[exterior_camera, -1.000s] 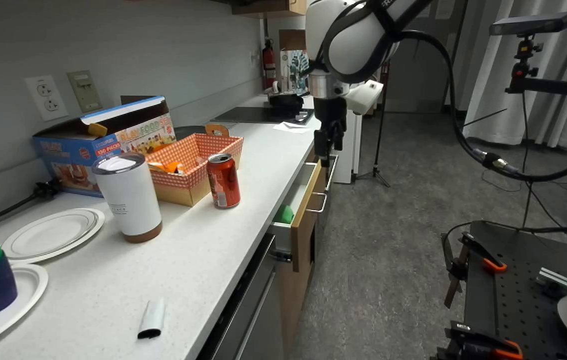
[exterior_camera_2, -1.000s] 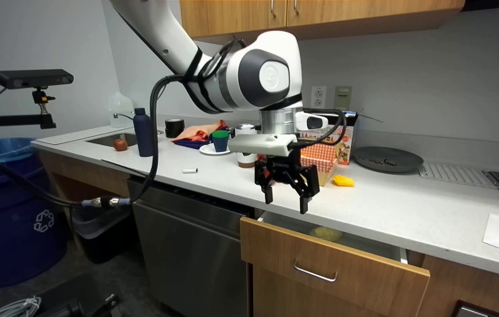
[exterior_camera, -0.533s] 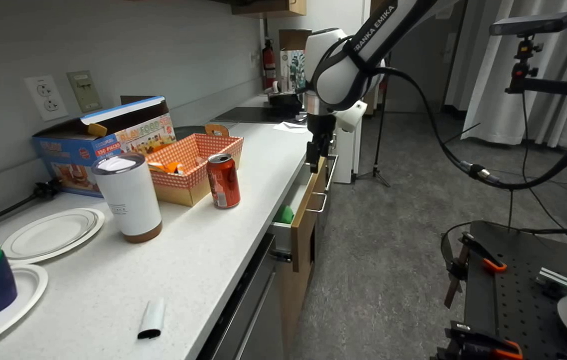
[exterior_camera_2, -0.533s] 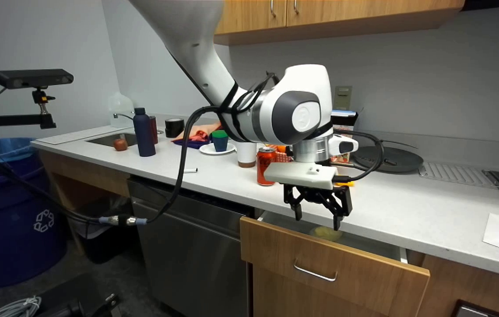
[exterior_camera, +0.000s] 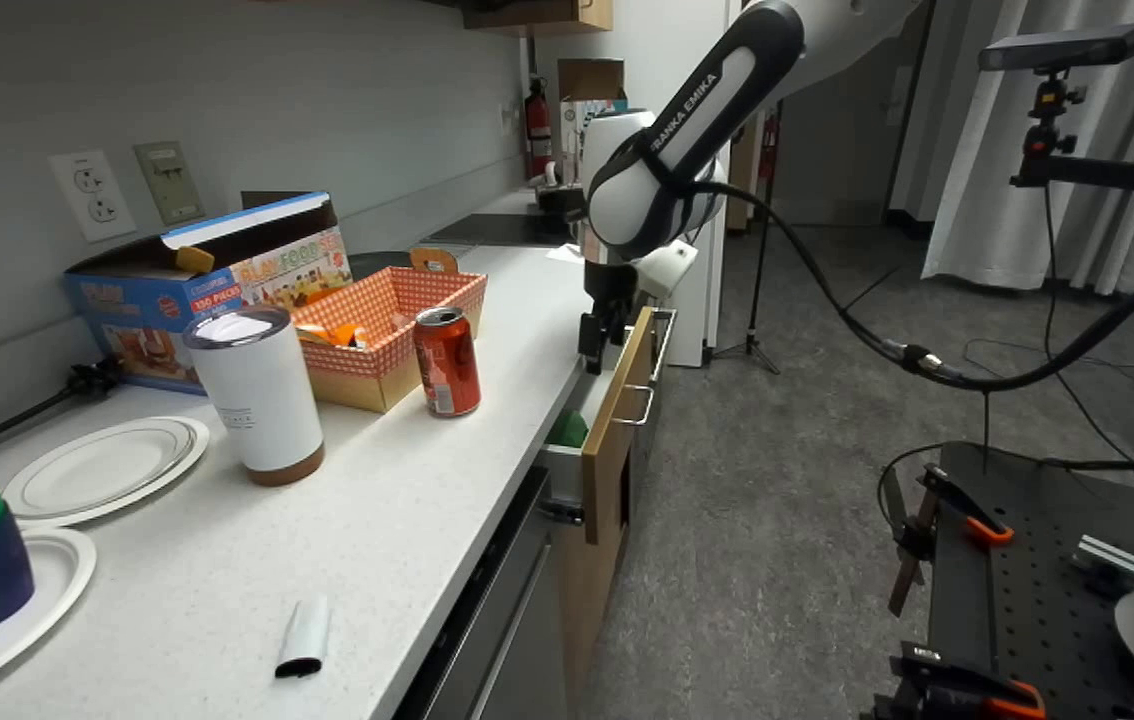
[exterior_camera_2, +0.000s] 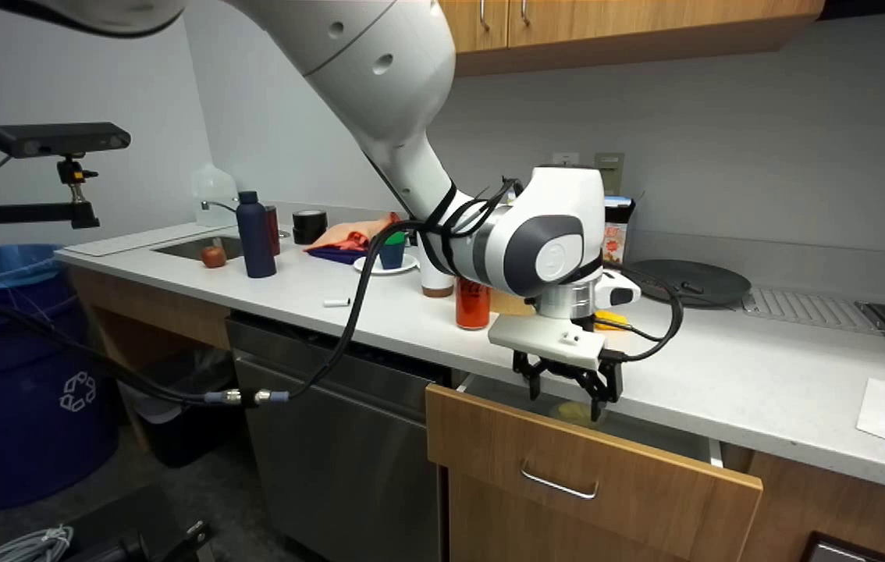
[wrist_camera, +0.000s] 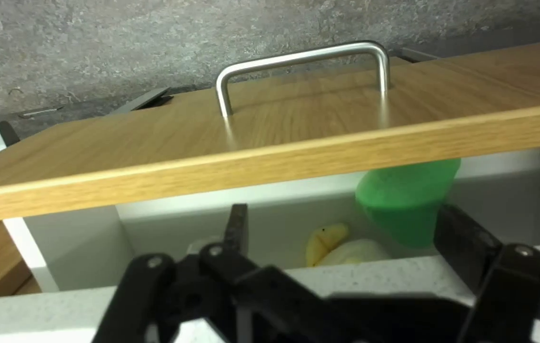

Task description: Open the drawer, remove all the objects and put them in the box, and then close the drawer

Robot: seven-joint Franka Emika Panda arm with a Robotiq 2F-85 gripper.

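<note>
1. The drawer (exterior_camera_2: pixel 606 468) stands pulled out under the counter (exterior_camera: pixel 407 500), presumably so its contents can be reached from above.
2. Inside, in the wrist view, lie a yellow piece (wrist_camera: pixel 325 240), a pale piece (wrist_camera: pixel 355 252) just beside it, and a green piece (wrist_camera: pixel 408 200).
3. The gripper (exterior_camera_2: pixel 565 402) points down at the opening, jaws apart and holding nothing, probably so they can straddle a piece.
4. The red-checked box (exterior_camera: pixel 357 365) sits on the counter near the drawer, likely to keep each carry short; a can (exterior_camera: pixel 447 365) stands just beside it.
5. The counter's edge overhangs part of the opening, so lowering likely calls for care.
</note>
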